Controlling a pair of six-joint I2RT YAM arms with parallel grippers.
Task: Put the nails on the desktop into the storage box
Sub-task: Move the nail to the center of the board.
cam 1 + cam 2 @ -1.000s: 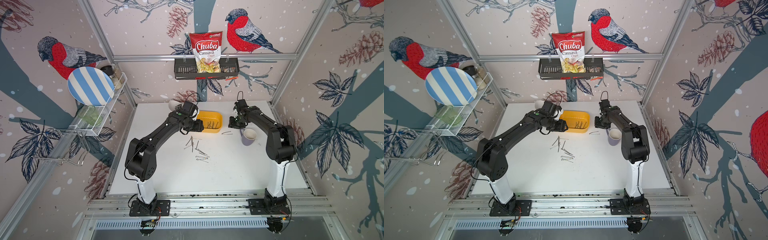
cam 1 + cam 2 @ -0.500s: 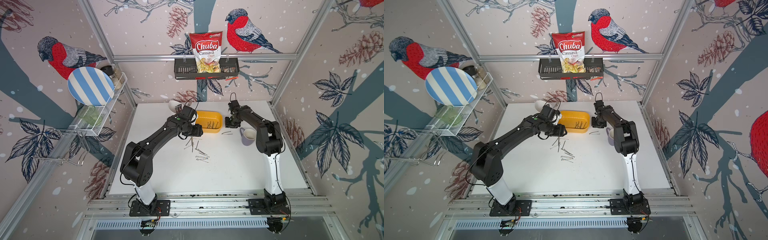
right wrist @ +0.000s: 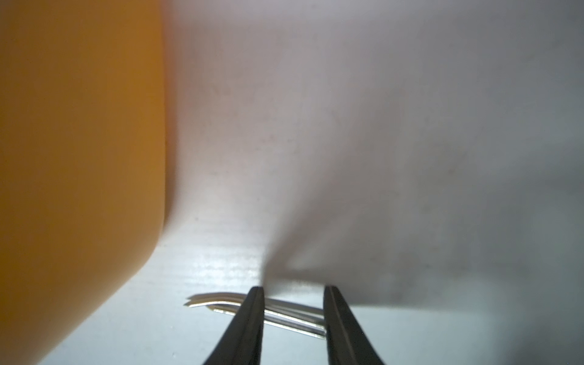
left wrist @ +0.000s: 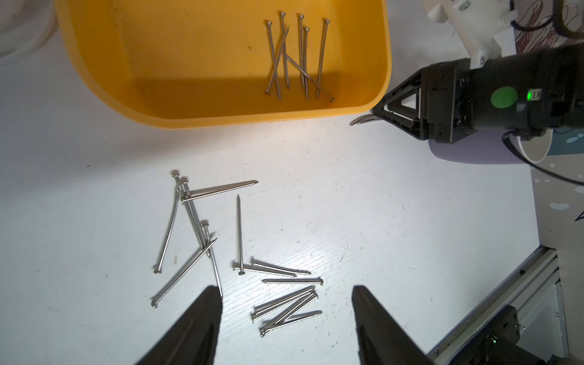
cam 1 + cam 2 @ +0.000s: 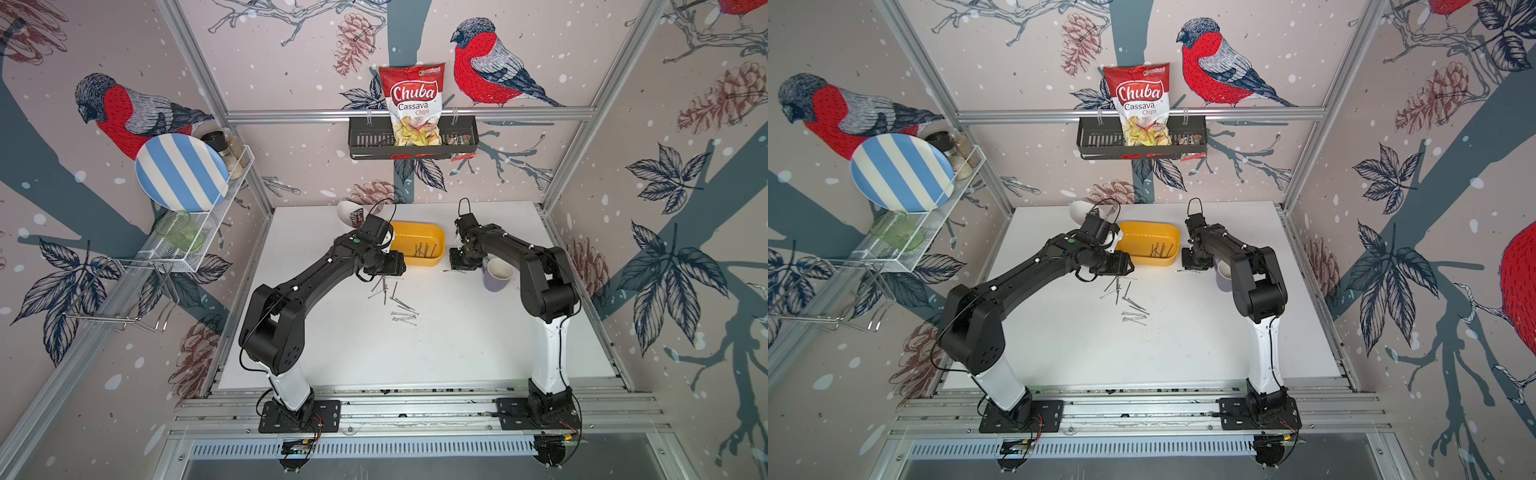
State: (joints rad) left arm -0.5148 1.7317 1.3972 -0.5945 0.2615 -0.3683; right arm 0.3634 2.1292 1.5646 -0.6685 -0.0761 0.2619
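The yellow storage box point(image 5: 409, 237) point(image 5: 1142, 241) point(image 4: 189, 63) stands at the back of the white desktop point(image 5: 415, 353) with several nails point(image 4: 297, 57) lying inside. More nails point(image 5: 395, 299) point(image 5: 1127, 301) point(image 4: 221, 252) lie scattered just in front of it. My left gripper point(image 5: 386, 272) point(image 4: 286, 289) hovers open over this pile, holding nothing. My right gripper point(image 5: 463, 262) point(image 3: 292, 289) is down at the desktop right of the box point(image 3: 79, 126). Its jaws stand apart, with a few curved-tipped nails point(image 5: 451, 271) point(image 3: 218, 298) lying across between them.
A lilac mug point(image 5: 496, 274) point(image 4: 474, 155) stands right beside my right gripper. A white cup point(image 5: 347, 210) sits behind my left wrist at the back edge. A black wall basket point(image 5: 365, 141) with a chips bag hangs above. A wire rack with a striped plate point(image 5: 180, 172) is on the left wall.
My left gripper came forward from the box to above the scattered nails and opened a little. My right gripper came down over the nails beside the box and narrowed slightly.
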